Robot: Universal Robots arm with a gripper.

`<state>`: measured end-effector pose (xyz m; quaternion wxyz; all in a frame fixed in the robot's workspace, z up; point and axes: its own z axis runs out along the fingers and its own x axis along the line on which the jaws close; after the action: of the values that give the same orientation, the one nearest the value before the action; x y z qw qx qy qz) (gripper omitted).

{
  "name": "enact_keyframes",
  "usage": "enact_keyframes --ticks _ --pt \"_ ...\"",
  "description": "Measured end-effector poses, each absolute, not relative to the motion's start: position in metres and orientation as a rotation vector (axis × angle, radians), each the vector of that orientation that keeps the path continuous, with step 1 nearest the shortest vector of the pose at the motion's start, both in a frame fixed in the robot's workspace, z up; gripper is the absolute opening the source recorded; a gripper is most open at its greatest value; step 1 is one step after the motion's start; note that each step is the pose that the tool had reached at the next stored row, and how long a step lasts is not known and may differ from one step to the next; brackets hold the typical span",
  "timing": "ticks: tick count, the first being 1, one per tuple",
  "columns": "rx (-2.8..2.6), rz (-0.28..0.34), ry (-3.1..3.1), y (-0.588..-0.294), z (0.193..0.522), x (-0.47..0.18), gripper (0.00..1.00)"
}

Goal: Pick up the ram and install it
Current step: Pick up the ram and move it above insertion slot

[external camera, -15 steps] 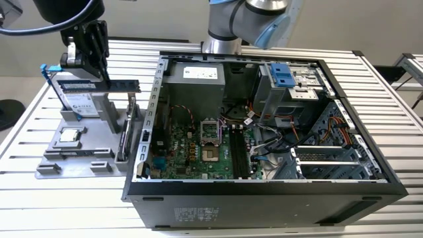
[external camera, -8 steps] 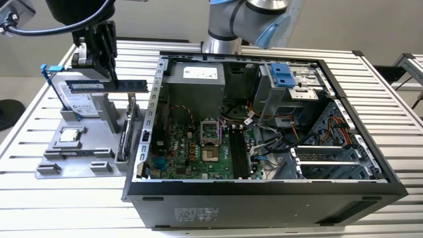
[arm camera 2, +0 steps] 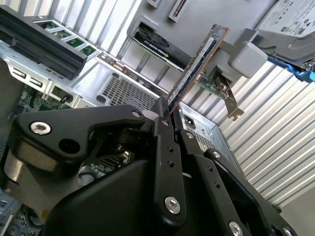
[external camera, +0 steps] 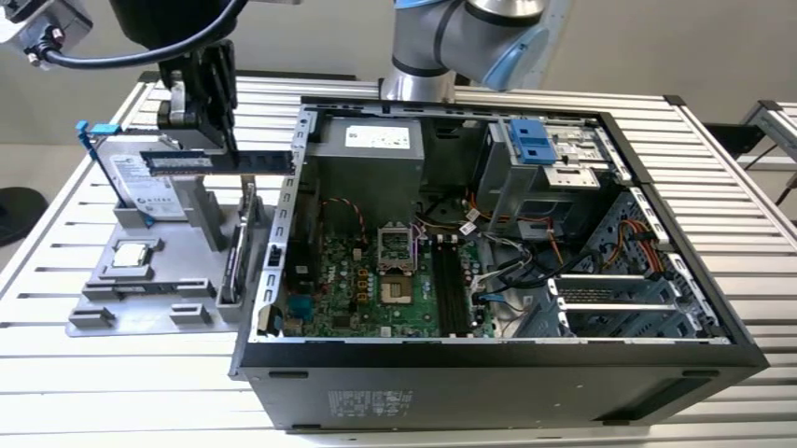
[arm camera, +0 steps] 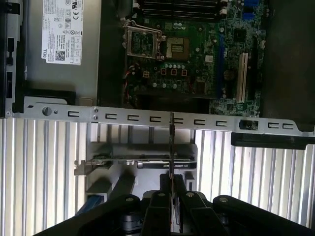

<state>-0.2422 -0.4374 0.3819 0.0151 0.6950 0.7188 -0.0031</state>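
The ram (external camera: 256,161) is a slim stick held level in the air. It hangs above the grey holder tray (external camera: 100,303), and its free end reaches the open computer case's wall (external camera: 289,201) on the exterior view's left. My gripper (external camera: 219,149) comes down from above and is shut on it. Both wrist views show the ram edge-on (arm camera 2: 197,64) (arm camera: 171,142), sticking out from between the black fingers (arm camera 2: 162,147) (arm camera: 160,206). In the first wrist view the ram's tip lies over the case's metal rim (arm camera: 147,118). The motherboard's dark memory slots (external camera: 449,289) lie inside the case.
On the tray stand a silver hard drive in a blue frame (external camera: 140,187), a square processor (external camera: 134,254) and an upright card with a metal bracket (external camera: 244,233) (arm camera: 133,162). The case holds the power supply (external camera: 373,140), cables (external camera: 524,266) and a drive cage (external camera: 548,154).
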Motion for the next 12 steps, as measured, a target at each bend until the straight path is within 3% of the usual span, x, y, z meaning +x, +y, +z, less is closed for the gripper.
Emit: enact_keyframes --ticks 12 --pt "2.163 -0.01 2.237 -0.437 0.382 -0.219 0.0"
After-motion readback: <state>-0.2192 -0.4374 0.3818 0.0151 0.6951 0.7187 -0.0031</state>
